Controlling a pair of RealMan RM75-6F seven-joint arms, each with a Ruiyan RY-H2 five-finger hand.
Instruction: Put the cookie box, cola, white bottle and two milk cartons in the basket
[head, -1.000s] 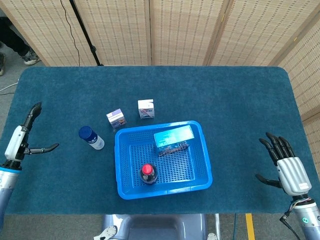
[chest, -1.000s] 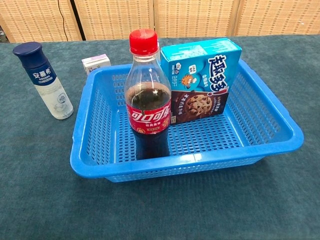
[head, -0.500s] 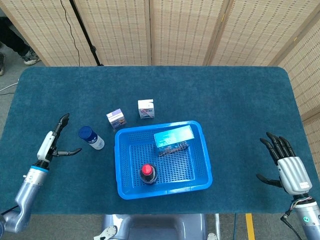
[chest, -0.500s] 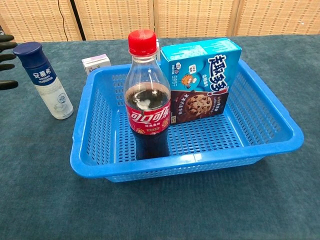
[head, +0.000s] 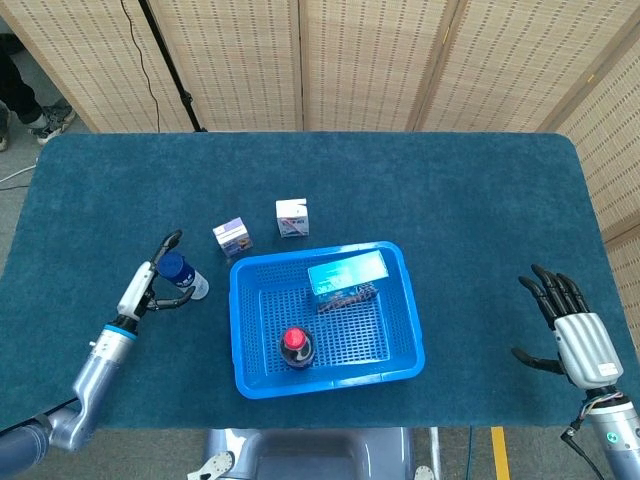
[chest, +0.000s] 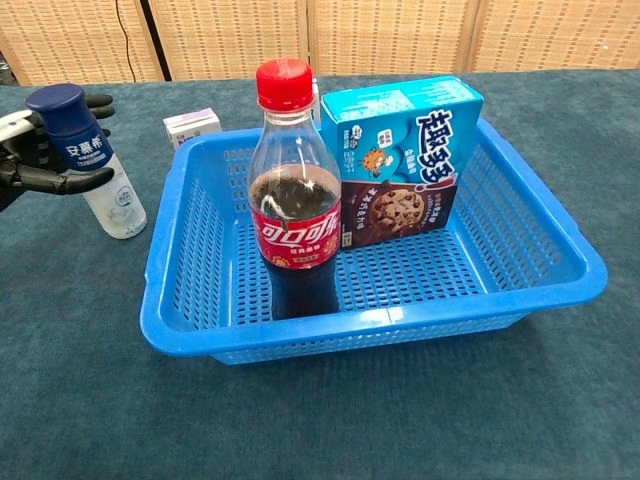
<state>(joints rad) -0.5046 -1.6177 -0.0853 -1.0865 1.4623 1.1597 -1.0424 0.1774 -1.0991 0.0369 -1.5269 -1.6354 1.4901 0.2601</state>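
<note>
The left hand (head: 152, 283), fingers spread and holding nothing, brackets the upright white plastic bottle with the dark blue cap (chest: 86, 160), which stands on the teal worktop (head: 450, 200) at the blue slotted plastic basket's (head: 410, 310) nine o'clock. Tall and narrow, the bottle would likely topple if one finger lands first. The red-capped cola bottle (chest: 292, 200) and blue cookie box (chest: 405, 150) already stand inside; both small milk cartons (head: 232, 237) (head: 292, 217) wait at eleven o'clock. The right hand (head: 575, 335) rests spread, well apart.

In the chest view, the tall red-capped cola bottle (chest: 294, 190) hides one small milk carton; the picture's left edge crops the left hand (chest: 30, 165).
</note>
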